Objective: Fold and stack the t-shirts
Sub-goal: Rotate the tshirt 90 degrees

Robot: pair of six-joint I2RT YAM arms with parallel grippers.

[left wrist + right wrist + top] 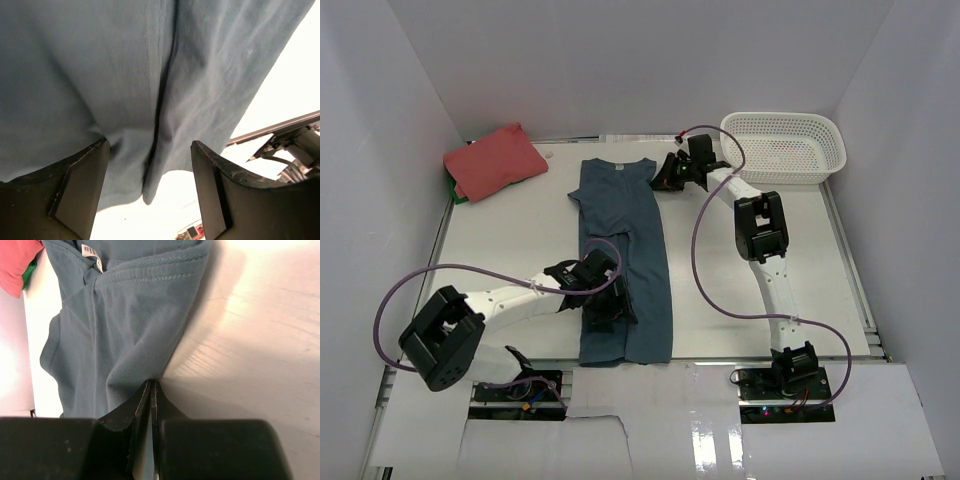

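A white lattice basket [788, 172] stands at the far right corner of the white table [500, 250]. Something small and green [458, 196] lies at the far left, close by the wall.

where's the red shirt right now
In the top view the coral-red t-shirt lies folded at the far left corner of the table, left of the teal-blue t-shirt and apart from it, opposite the white basket at far right.

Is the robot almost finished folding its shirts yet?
Roughly halfway. Done: the red t-shirt lies folded at the far left corner. In hand: the blue t-shirt is folded into a long strip; the right gripper pinches its edge near the collar, and the left gripper hangs open over its lower part. Left: fold it shorter, stack both.
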